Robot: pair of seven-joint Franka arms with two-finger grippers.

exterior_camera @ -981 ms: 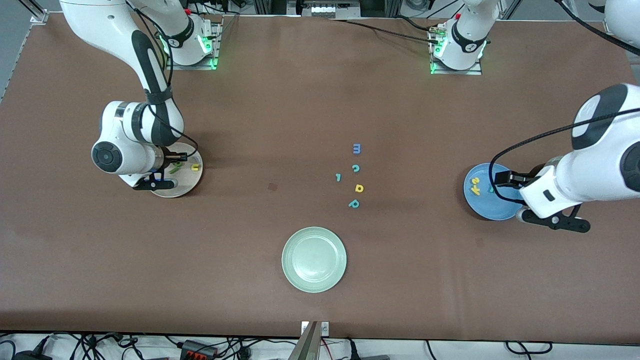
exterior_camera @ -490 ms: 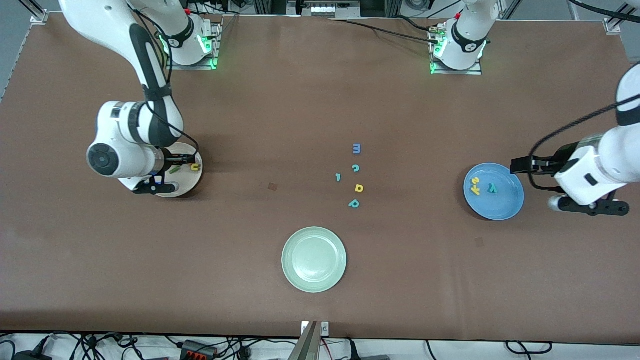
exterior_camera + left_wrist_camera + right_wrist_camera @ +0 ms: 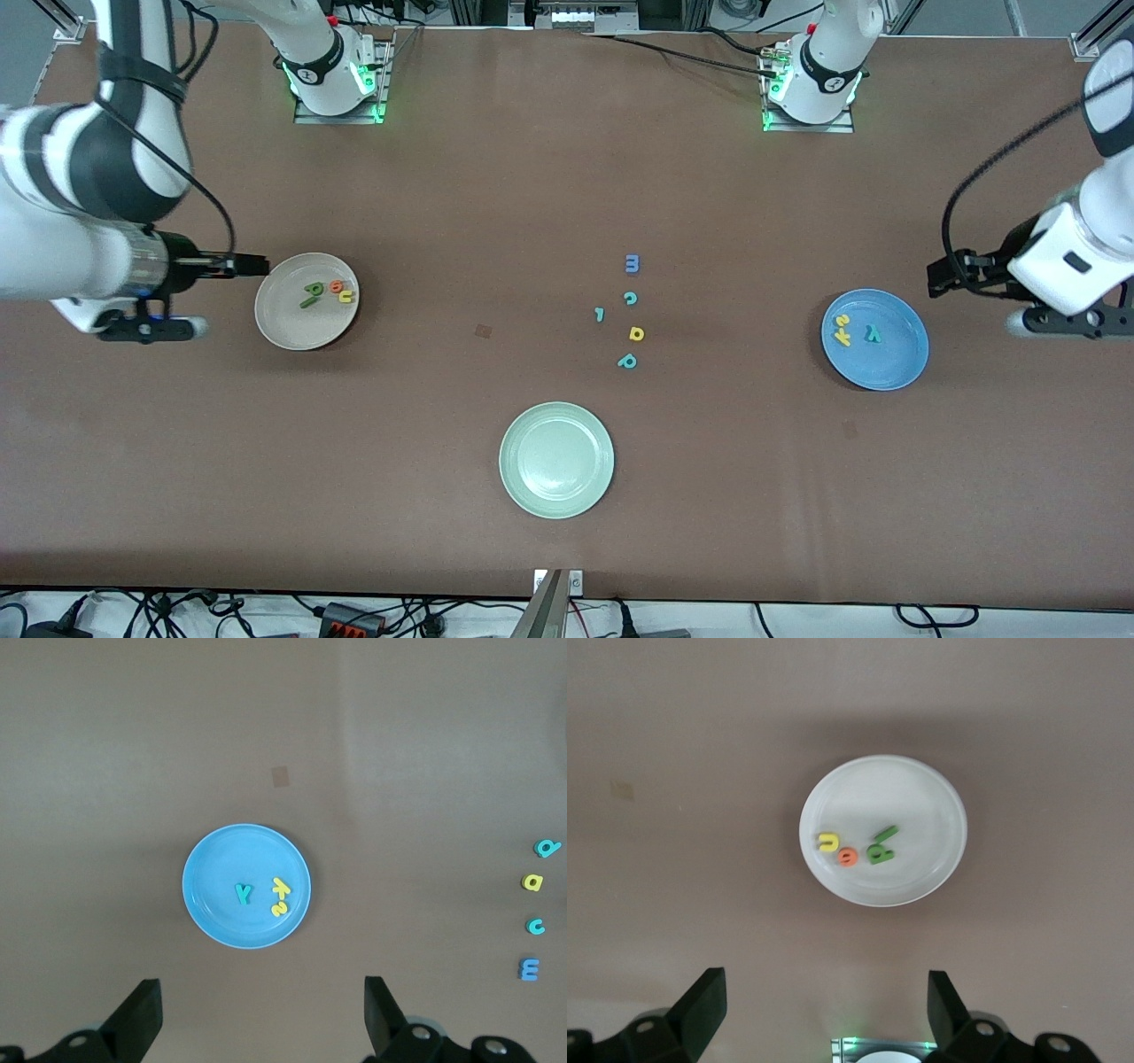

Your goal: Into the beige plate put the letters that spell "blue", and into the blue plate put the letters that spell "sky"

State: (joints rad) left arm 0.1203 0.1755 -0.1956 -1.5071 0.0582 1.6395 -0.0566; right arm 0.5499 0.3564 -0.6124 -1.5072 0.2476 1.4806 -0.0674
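Right gripper: fingers apart, empty, raised over the brown table at the right arm's end, just beside the round cream-beige plate. In that plate: green b, dark green bar l, orange e, yellow u, clustered together. Left gripper: fingers apart, empty, raised near the table's edge at the left arm's end, beside the round medium-blue plate. That plate holds yellow s, yellow k and teal y.
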